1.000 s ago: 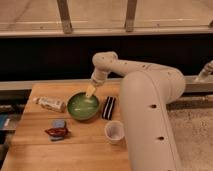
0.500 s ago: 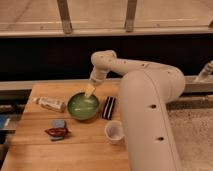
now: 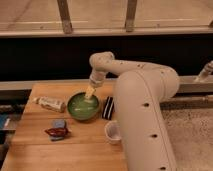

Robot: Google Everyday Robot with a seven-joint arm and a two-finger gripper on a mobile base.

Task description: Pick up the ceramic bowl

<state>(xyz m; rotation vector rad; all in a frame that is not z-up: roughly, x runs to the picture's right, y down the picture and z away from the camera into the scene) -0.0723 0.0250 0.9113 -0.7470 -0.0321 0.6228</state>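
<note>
The gripper (image 3: pixel 90 92) hangs over the far rim of the bowl (image 3: pixel 80 109), its tip at or just inside that edge, though I cannot make out contact. Whether it is parted or closed cannot be told here. The bowl sits near the middle of the table (image 3: pixel 30 145), with a tube (image 3: pixel 50 103) just beside it on the view's left, a black bar (image 3: pixel 108 107) just beside it on the right, and the cup (image 3: pixel 113 131) nearer the camera. So the bowl's body lies below the gripper and toward the camera. Being round, it has no long axis, and I judge the far rim the natural place to pinch
</note>
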